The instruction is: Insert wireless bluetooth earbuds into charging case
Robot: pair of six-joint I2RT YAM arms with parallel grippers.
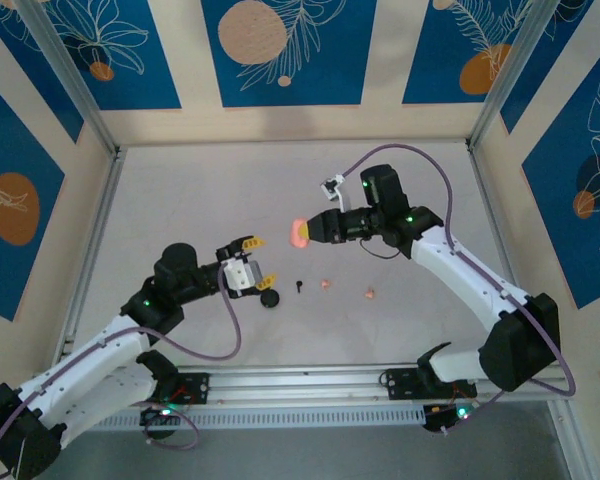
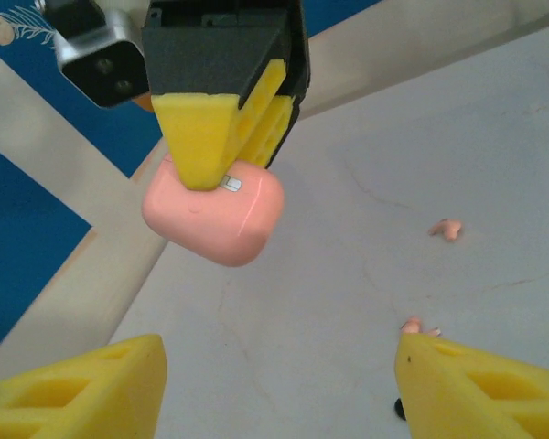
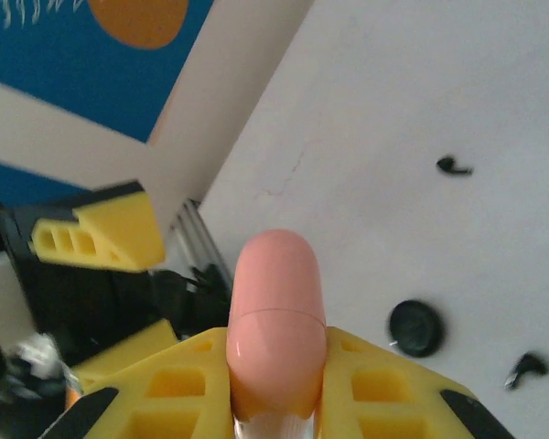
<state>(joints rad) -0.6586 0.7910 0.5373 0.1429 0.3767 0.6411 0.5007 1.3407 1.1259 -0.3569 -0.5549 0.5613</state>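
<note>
Two black earbuds [image 3: 453,166]: lay at 12 and 4 o'clock of black case [image 3: 415,326], right wrist view.
Right gripper [image 2: 229,155]: clamped on pink case [image 2: 215,219].
Left gripper [image 1: 258,263]: jaws stood apart.

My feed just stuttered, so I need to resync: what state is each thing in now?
right gripper: shut on the pink case
left gripper: open, empty
pink case: lid closed, held off the table
black case: on the table, lid state unclear
pink earbuds: two, loose on the table
black earbuds: two, loose on the table
</note>
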